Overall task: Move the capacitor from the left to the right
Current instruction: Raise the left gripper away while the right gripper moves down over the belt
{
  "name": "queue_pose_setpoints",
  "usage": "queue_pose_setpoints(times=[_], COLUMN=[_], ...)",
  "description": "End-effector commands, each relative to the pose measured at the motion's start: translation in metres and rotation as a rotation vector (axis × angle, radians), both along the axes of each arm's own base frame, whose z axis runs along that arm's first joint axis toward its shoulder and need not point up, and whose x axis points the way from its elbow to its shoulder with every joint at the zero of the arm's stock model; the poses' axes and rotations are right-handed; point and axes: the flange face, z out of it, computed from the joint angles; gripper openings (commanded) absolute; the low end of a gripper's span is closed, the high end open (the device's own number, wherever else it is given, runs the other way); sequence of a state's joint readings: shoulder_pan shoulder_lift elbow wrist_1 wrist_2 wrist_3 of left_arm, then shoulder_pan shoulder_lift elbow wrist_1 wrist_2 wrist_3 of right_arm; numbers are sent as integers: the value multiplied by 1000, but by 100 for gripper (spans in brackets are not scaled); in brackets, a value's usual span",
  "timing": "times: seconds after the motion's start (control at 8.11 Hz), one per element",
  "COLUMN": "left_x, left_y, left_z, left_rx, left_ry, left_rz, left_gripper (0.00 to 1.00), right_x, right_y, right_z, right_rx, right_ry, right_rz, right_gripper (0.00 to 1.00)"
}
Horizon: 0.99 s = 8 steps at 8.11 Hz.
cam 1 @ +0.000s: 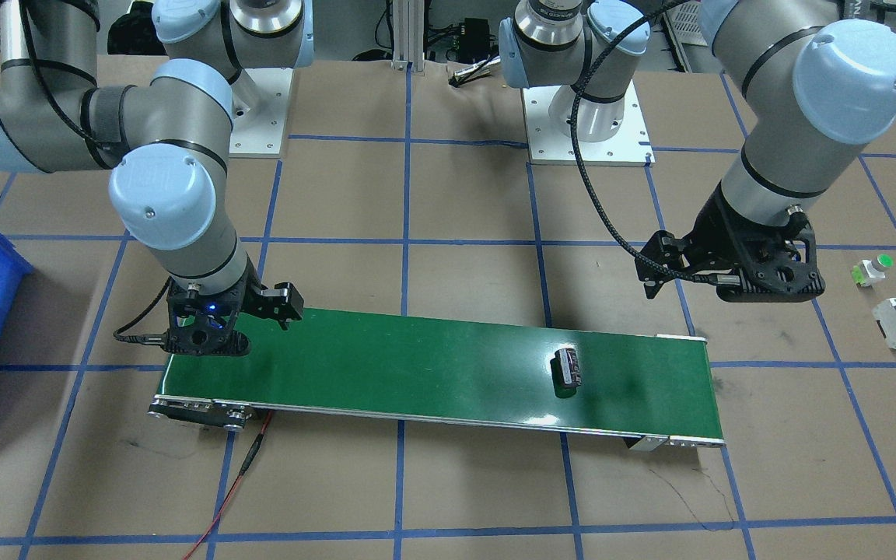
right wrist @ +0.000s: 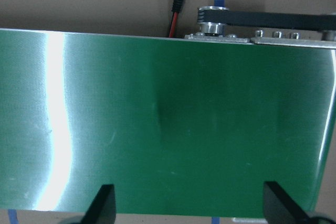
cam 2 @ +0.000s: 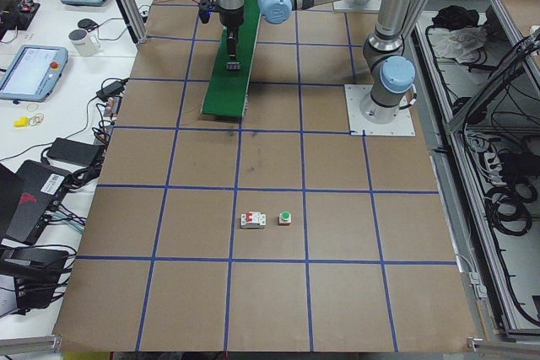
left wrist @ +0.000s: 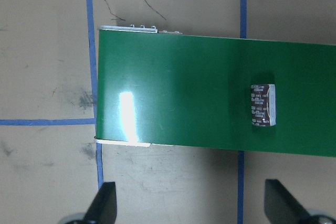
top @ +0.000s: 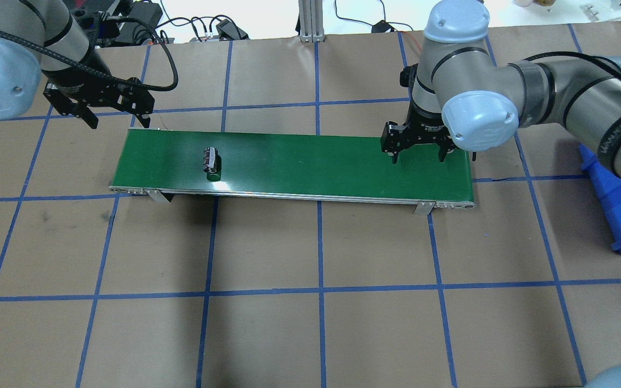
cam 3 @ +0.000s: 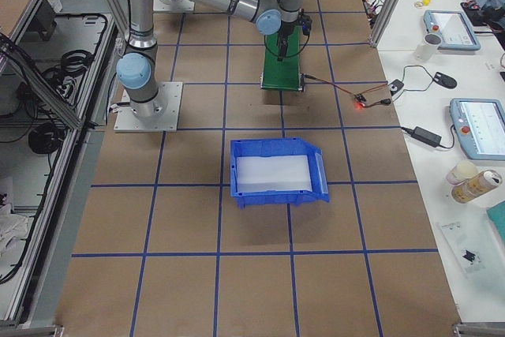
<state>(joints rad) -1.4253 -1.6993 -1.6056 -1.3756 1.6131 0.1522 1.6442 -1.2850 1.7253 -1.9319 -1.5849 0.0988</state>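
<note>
Green belt (top: pixel 316 161) | capacitor (top: pixel 212 163) mid-width near left end | left gripper (top: pixel 120 118) spread, off-belt | right gripper (top: pixel 418 156) spread, over belt

Bright, even light from above fills all views, laying white glare streaks on the glossy green belt (right wrist: pixel 210 129) in both wrist views and a small soft shadow beside the capacitor (cam 1: pixel 567 367) on it, with focus crisp except in the distant side views.
</note>
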Motion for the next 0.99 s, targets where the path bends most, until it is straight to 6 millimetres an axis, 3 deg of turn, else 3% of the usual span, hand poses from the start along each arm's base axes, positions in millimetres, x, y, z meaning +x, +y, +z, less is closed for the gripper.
queue_pose_setpoints(times=[0.0,0.25,0.37,0.86], left_x=[0,1,0,-2], left_y=[1,-6,-6,-6], left_z=[-1,-10,-10,-13], left_rx=[0,11,11,16], left_ry=[-1,1,3,2], left_rz=[1,16,14,16], left_gripper=[100,100,100,100], right_x=[9,-31,-38,-35], right_y=[-1,-3,-1,1], right_z=[-12,-24,-29,-31], right_rx=[33,47,52,61], right_ry=[-134,-215,-260,-297], right_rz=[-15,47,48,26], right_gripper=[100,99,99,100])
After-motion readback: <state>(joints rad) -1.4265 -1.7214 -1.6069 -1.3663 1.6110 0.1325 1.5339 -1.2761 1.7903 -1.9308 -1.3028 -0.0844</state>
